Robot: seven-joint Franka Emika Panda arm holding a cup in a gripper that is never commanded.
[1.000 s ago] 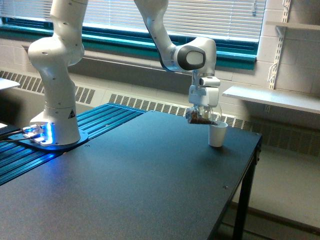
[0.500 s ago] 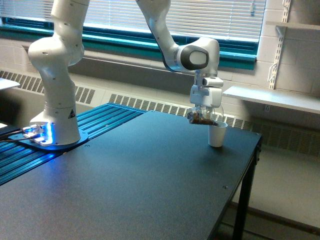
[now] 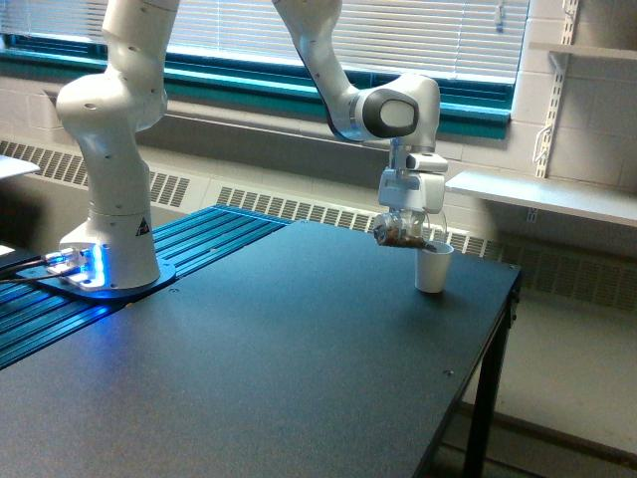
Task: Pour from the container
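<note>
A dark, matte bench (image 3: 249, 378) fills the near half of the exterior view, bare across its front and running back toward a window wall with closed blinds (image 3: 398, 30) and a teal sill. At about nine o'clock from the bench's middle, the arm's white base (image 3: 109, 254) stands on a blue-lit ribbed mat. Farther back, toward one o'clock, a white paper cup (image 3: 432, 267) stands upright on the bench near its far corner.

Just above that cup, and slightly to the exterior view's left of it, hangs the gripper (image 3: 407, 221), pointing roughly level from the wrist. The jaws are closed around the container (image 3: 401, 235), a small clear cup tilted with its mouth toward the white cup; brown granular stuff shows through its wall, gathered low. The container's lip looks just beside or over the white cup's rim, though whether it touches cannot be told. No stream is visible at this size.

The step in hand appears to be the pour itself, with the tilt begun. To do it well, the lip should sit squarely over the white cup's opening before the tilt deepens, since grains that miss would scatter on the bench. Rotating slowly about the lip, rather than swinging the whole container, would keep the fall inside the rim. The paper cup is light, so contact could tip it.
</note>
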